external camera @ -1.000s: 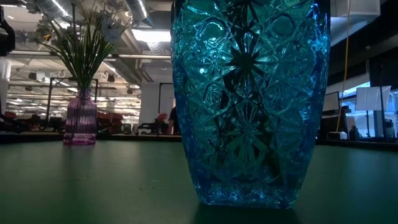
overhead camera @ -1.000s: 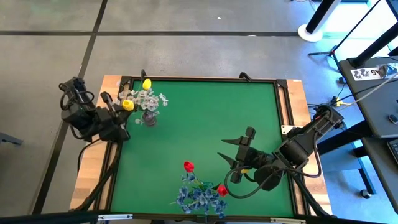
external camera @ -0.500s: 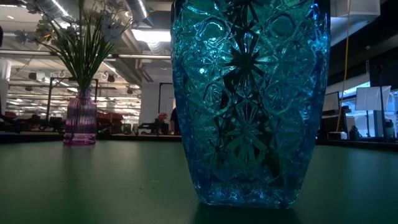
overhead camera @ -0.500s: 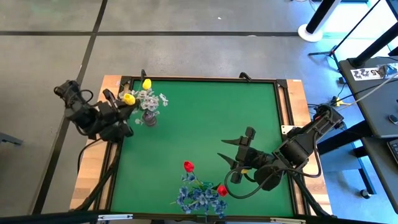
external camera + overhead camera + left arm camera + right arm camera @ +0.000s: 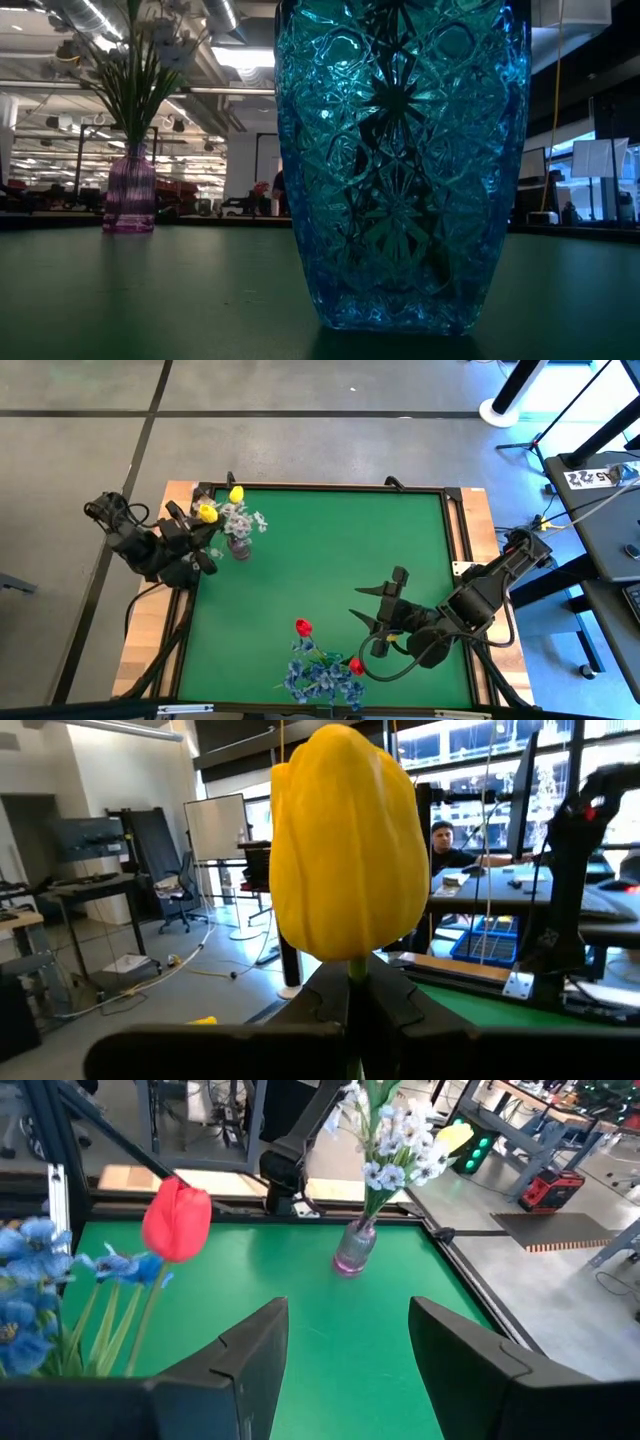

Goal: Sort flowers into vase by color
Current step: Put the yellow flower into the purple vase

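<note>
My left gripper (image 5: 200,526) is at the table's far left corner, shut on a yellow tulip (image 5: 207,513), whose head fills the left wrist view (image 5: 345,840). Beside it a pink vase (image 5: 240,548) stands on the green mat and holds white sprays (image 5: 240,520). A second yellow tulip (image 5: 236,494) shows over it. The blue vase (image 5: 400,160) at the near edge holds the blue bunch (image 5: 320,680) and two red tulips (image 5: 303,627). My right gripper (image 5: 385,618) is open and empty, right of the blue vase. My left gripper pinches the yellow tulip's thin green stalk (image 5: 357,968) between its two fingers, just below the head. The fingers come from the table's left side. The head stands out past the fingertips, clear of the table. The rest of the stalk is hidden by the gripper.
The mat (image 5: 330,550) lies open between the two vases. A raised dark frame (image 5: 330,488) runs round it. In the right wrist view, a red tulip (image 5: 178,1220) and blue blossoms (image 5: 30,1280) stand close to my open right fingers (image 5: 250,1365). A person sits beyond the table (image 5: 443,845).
My left gripper has carried the yellow tulip a little toward the table's far edge, along the white sprays, and the left arm has swung about behind it. My right arm has kept still.
</note>
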`<state>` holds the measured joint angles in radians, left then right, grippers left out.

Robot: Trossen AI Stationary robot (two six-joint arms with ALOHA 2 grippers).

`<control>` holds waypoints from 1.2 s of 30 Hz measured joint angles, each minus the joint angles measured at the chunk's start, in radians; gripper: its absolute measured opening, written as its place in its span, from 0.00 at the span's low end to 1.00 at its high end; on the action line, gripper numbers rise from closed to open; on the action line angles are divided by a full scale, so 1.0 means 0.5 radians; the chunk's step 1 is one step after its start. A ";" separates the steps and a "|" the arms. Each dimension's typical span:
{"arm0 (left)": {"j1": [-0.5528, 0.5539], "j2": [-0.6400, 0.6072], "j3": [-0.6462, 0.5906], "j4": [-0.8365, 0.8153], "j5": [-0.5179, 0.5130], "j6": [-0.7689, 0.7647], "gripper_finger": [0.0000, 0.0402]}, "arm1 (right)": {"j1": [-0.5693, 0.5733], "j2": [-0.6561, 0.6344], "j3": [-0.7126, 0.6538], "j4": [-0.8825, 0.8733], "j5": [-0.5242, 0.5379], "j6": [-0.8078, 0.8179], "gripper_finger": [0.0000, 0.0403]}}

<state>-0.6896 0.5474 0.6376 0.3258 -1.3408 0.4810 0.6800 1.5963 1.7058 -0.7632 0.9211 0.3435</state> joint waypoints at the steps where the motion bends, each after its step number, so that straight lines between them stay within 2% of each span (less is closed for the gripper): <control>1: -0.006 -0.019 0.000 0.000 -0.001 0.000 0.00 | 0.000 0.004 -0.001 -0.012 0.000 -0.001 0.52; 10: -0.011 -0.146 -0.001 -0.003 0.023 -0.075 0.00 | 0.000 0.059 -0.001 -0.034 -0.053 0.008 0.52; 17: -0.008 -0.227 -0.098 -0.003 0.174 -0.128 0.00 | 0.000 0.094 -0.001 -0.051 -0.084 0.034 0.52; 19: -0.008 -0.234 -0.133 -0.007 0.281 -0.128 0.00 | 0.000 0.097 -0.001 -0.052 -0.092 0.034 0.52; 22: -0.023 -0.231 -0.169 -0.007 0.550 -0.136 0.00 | -0.002 0.106 -0.001 -0.049 -0.067 0.032 0.52; 24: -0.042 -0.211 -0.180 -0.007 0.629 -0.116 0.00 | -0.002 0.109 -0.001 -0.051 -0.064 0.031 0.52; 27: -0.075 -0.133 -0.174 -0.009 0.539 -0.010 0.00 | -0.017 0.108 -0.001 -0.047 -0.062 0.031 0.52; 32: -0.230 0.006 -0.111 -0.004 0.558 0.149 0.00 | -0.040 0.108 -0.001 -0.049 -0.050 0.031 0.52; 36: -0.432 0.128 -0.084 -0.064 0.255 0.333 0.00 | -0.045 0.108 -0.001 -0.049 -0.049 0.031 0.52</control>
<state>-0.9055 0.6116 0.5958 0.2937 -1.2132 0.6473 0.6575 1.6505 1.7054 -0.7876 0.8967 0.3588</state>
